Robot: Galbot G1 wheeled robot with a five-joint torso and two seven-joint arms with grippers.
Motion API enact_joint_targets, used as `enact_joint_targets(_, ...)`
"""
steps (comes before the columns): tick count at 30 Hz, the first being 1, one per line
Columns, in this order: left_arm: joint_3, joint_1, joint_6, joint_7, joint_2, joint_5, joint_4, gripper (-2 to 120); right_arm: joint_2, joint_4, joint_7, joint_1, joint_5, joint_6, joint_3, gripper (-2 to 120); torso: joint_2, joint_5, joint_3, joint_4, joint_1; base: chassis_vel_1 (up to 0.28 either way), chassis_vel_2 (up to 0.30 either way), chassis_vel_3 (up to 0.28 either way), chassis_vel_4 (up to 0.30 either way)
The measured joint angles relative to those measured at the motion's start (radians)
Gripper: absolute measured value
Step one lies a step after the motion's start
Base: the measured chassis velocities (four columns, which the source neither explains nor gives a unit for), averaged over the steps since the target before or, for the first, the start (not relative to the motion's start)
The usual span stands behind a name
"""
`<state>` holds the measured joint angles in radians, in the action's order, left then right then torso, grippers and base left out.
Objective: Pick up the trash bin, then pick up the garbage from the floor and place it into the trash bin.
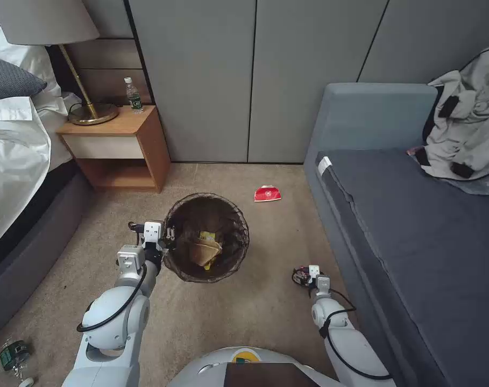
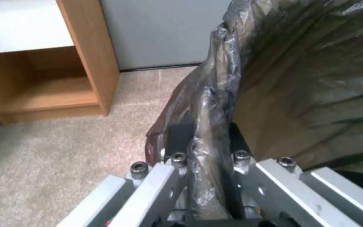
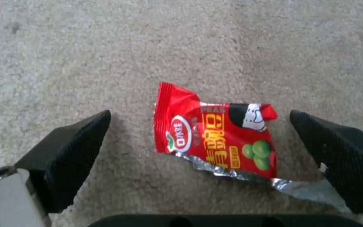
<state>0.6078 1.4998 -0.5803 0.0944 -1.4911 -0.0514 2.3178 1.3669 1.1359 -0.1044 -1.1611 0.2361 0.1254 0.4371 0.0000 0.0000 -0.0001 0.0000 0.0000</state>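
In the head view, the left gripper (image 1: 166, 236) is pinching the rim of one bin (image 1: 206, 237), which is holding two pieces, a yellow wrapper (image 1: 207, 236) and a tan bag (image 1: 205, 251). One red carton (image 1: 267, 194) is lying beyond the bin, the right gripper (image 1: 304, 276) down at the floor well short of it. In the left wrist view, the jaws are clamping the bin (image 2: 299, 78) at its bagged rim. In the right wrist view, the right gripper (image 3: 200, 160), jaws spread, is straddling one red wrapper (image 3: 215, 138).
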Motion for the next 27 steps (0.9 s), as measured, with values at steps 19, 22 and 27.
enact_joint_targets(19, 0.005, -0.001, 0.004, 0.002, 0.001, -0.005, -0.001, 3, 0.003, -0.009, 0.002, -0.002, 0.001, -0.007, -0.009, 65, 0.000, 0.0000, 0.000, 0.0001, 0.000, 0.000, 0.000, 0.000, 0.000)
enact_joint_targets(22, 0.005, -0.001, 0.005, 0.002, 0.001, -0.005, -0.002, 3, 0.004, -0.006, 0.004, -0.005, 0.005, -0.007, -0.010, 53, 0.000, 0.0001, 0.000, 0.0005, 0.000, 0.000, 0.000, 0.000, 0.000)
enact_joint_targets(27, 0.006, -0.001, 0.006, 0.002, 0.001, -0.007, -0.005, 3, 0.004, -0.003, 0.006, -0.009, 0.009, -0.007, -0.010, 37, 0.000, 0.0002, 0.000, 0.0004, 0.000, 0.000, 0.000, 0.000, 0.000)
